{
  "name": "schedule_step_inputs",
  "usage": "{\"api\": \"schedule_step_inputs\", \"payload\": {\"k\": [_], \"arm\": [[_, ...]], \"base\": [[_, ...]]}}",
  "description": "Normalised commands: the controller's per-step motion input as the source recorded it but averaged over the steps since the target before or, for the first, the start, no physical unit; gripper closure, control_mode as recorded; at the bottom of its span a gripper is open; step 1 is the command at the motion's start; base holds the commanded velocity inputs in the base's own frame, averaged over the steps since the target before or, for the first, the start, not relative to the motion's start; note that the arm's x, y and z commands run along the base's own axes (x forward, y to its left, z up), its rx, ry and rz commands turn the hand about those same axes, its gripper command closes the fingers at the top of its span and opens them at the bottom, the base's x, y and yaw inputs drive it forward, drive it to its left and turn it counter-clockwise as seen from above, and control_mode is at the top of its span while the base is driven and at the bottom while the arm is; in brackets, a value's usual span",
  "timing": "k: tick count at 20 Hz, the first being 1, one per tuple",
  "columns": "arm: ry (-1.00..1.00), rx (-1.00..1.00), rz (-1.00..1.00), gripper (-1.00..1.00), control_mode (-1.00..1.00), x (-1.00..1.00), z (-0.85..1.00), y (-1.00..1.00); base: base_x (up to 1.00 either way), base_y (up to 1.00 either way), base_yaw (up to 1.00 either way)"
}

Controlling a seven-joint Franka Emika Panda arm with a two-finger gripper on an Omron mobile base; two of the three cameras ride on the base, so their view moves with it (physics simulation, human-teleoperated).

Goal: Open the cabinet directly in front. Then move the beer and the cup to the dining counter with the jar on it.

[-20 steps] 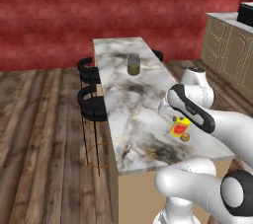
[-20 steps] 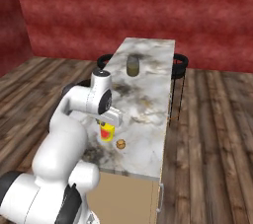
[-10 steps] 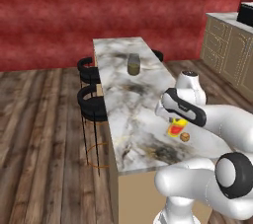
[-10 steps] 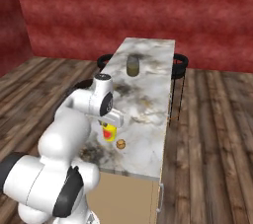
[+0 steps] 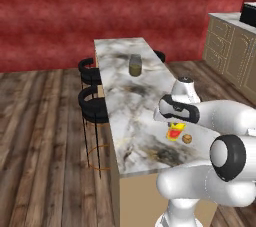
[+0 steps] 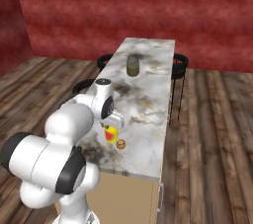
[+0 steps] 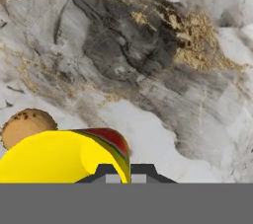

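Note:
My gripper [image 5: 174,124] is shut on the rim of the yellow cup [image 5: 175,132], which has a red-orange mark and hangs low over the near end of the dining counter [image 5: 128,116]. I cannot tell whether the cup touches the marble. From the other side the cup [image 6: 111,134] sits under the hand, over the counter [image 6: 148,100]. In the hand view the cup [image 7: 52,158] lies close, with the gripper [image 7: 118,171] pinching its wall. The jar [image 5: 135,65] [image 6: 132,65] stands upright at the far half of the counter. The beer and the cabinet are out of view.
A small brown round thing [image 5: 187,139] [image 6: 120,144] [image 7: 23,125] lies on the marble right beside the cup. Black stools [image 5: 93,87] [image 6: 180,63] line both long sides of the island. Low tan drawer cabinets [image 5: 231,53] stand at the right against the red wall.
The arm's elbow has swung nearer the cameras, and the hand with the cup has edged slightly sideways and down over the counter. The jar has not moved.

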Motion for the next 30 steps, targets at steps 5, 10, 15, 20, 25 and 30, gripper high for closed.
{"api": "schedule_step_inputs", "payload": {"k": [5,10,15,20,25,30], "arm": [[0.01,-0.05,0.00,1.00,-1.00,0.23,-0.30,0.11],[0.00,-0.04,0.00,1.00,-1.00,0.14,-0.25,0.08],[0.00,-0.03,0.00,1.00,-1.00,0.05,-0.19,0.06],[0.00,-0.04,0.00,-1.00,-1.00,0.00,-0.01,0.09],[-0.08,-0.01,0.00,-1.00,-1.00,-0.01,0.00,0.00],[-0.13,0.00,0.00,-1.00,-1.00,-0.13,0.00,0.00]], "base": [[0.00,0.00,0.00],[0.00,0.00,0.00],[0.00,0.00,0.00],[0.00,0.00,0.00],[0.00,0.00,0.00],[0.00,0.00,0.00]]}}
